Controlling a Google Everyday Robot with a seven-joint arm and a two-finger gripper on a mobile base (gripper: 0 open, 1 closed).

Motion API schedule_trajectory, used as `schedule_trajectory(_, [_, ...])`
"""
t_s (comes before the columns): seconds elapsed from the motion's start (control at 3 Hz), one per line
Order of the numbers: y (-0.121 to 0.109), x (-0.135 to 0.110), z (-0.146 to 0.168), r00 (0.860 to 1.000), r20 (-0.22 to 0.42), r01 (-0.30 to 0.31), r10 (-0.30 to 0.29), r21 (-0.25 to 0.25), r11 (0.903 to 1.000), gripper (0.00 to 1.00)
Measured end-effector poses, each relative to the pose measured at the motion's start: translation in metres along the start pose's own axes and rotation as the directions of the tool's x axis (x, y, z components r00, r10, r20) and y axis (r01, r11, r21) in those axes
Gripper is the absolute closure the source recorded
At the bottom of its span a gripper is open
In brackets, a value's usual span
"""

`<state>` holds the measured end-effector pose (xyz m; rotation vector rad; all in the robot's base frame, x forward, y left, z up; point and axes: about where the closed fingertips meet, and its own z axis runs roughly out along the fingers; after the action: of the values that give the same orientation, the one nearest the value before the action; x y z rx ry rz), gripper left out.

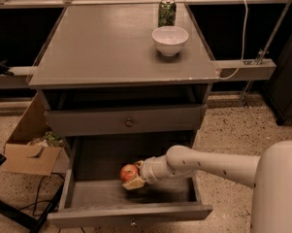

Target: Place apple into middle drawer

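Note:
The middle drawer [131,215] is pulled open at the bottom of the grey cabinet; its small knob shows on its front. The apple [129,172], red with a yellowish patch, is inside the drawer, left of centre, near the drawer floor. My gripper [133,176] reaches in from the right on the white arm [208,164]. Its fingers are opening around the apple, with one pale fingertip [133,183] under it. I cannot tell whether the apple rests on the drawer floor.
A closed grey drawer front [126,122] sits just above. On the cabinet top [102,47] stand a white bowl [170,40] and a green can [167,12]. A cardboard box [29,152] and cables lie on the floor at left. A rail runs behind.

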<state>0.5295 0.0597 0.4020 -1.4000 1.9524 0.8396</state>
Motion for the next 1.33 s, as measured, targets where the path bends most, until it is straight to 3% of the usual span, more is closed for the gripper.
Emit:
schedule_trajectory(0.33, [0.0,0.0,0.0,1.0,0.0,0.0,0.0,0.0,1.0,0.08])
schedule_trajectory(0.67, [0.0,0.0,0.0,1.0,0.0,0.0,0.0,0.0,1.0,0.0])
schedule_trajectory(1.33, [0.008,-0.011,-0.001,1.0,-0.015,0.013,-0.013,-0.03,0.9995,0.0])
